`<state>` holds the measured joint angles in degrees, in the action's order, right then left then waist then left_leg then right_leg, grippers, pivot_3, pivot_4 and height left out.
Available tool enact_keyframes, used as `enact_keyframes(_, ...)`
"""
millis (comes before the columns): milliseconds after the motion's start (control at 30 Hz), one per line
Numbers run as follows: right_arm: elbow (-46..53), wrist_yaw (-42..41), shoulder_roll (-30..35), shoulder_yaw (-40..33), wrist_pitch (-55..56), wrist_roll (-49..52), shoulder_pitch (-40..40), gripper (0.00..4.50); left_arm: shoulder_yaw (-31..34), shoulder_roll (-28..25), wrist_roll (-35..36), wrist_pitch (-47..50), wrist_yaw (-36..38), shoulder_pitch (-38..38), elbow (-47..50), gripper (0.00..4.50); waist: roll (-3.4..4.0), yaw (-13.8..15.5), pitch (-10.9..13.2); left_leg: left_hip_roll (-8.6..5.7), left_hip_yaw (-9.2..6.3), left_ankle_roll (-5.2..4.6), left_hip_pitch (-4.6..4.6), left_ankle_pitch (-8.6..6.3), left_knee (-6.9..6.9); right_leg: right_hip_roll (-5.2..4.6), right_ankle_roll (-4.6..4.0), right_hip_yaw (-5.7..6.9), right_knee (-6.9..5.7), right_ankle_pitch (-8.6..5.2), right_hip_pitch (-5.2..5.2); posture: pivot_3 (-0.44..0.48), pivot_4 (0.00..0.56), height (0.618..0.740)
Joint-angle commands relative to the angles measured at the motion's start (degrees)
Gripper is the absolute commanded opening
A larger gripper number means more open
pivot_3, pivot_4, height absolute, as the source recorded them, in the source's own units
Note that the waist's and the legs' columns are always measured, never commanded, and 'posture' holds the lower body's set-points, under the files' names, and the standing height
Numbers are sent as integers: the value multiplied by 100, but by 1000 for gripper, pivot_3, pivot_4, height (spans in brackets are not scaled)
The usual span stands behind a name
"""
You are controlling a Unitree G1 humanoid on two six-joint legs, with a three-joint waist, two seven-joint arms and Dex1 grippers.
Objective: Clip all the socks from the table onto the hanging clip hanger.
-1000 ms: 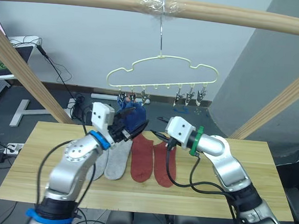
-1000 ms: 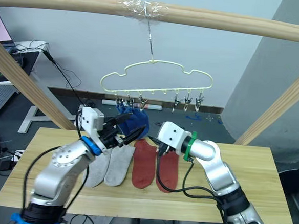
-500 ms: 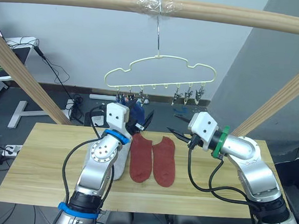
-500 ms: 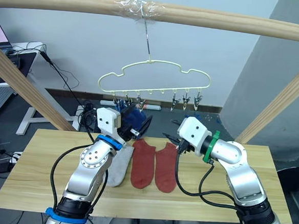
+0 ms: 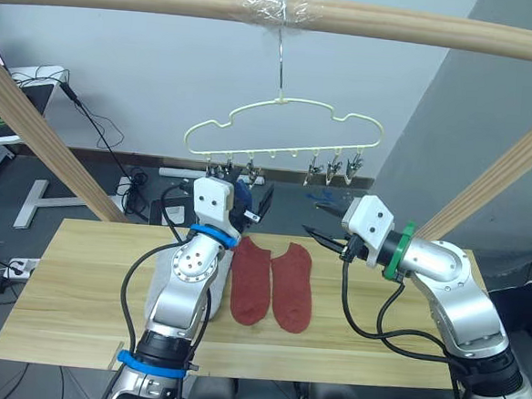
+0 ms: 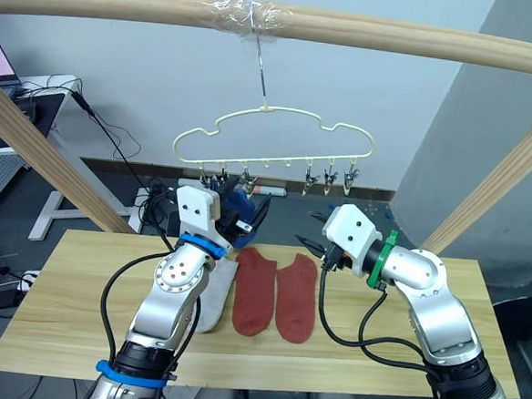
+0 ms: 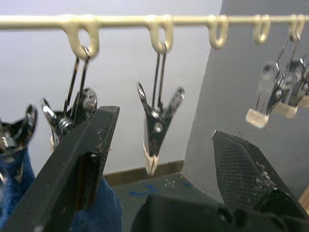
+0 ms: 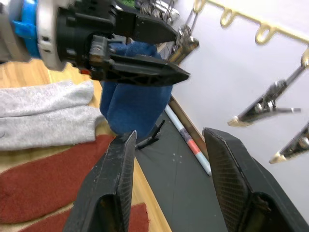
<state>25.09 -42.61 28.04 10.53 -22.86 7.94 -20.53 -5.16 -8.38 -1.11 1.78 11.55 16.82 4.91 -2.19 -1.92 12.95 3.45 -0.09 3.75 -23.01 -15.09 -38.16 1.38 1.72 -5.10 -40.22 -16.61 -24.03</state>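
Since the earlier frame, the left gripper [image 5: 258, 208] has moved level near the clip hanger [image 5: 284, 137], fingers spread, empty. Blue socks [image 6: 238, 204] hang clipped beside it; right gripper [image 5: 324, 220] open.

Shiny metal clips [image 7: 155, 126], cloth socks [image 5: 271, 282]

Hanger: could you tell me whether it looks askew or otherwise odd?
Yes, the hanger hangs slightly tilted, its left end lower, where the blue socks are clipped. Nothing else stands out.
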Motion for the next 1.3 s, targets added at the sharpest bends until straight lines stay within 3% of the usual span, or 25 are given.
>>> enact_keyframes(33, 178, -100, -26, -125, 131, 248, -151, 2265, 13, 53, -86, -162, -114, 129, 127, 3568, 0, 0, 0, 0, 0, 0, 1, 0, 0, 0, 0, 0, 0, 0, 1, -47, 203, 700)
enact_keyframes(1100, 37, -55, -6, -81, 204, 277, -205, 2265, 85, 105, -112, -416, -212, 514, -364, 3568, -1, 0, 0, 0, 0, 0, 0, 0, -1, -1, 0, 0, -1, 1, 0, -48, 198, 700)
enact_keyframes(1200, 56, -56, -8, -81, 189, 289, -193, 2310, 86, 103, -117, -442, -208, 532, -379, 2997, -1, 1, 0, 0, 0, 0, 0, 0, -1, -1, 0, 1, -1, 1, 0, -48, 199, 700)
enact_keyframes(1300, 73, -59, -9, -89, 179, 310, -171, 2310, 92, 97, -106, -429, -195, 525, -385, 2050, -1, 1, 0, 0, 0, 0, 0, 0, -1, -1, 0, 0, -1, 1, 1, -49, 199, 700)
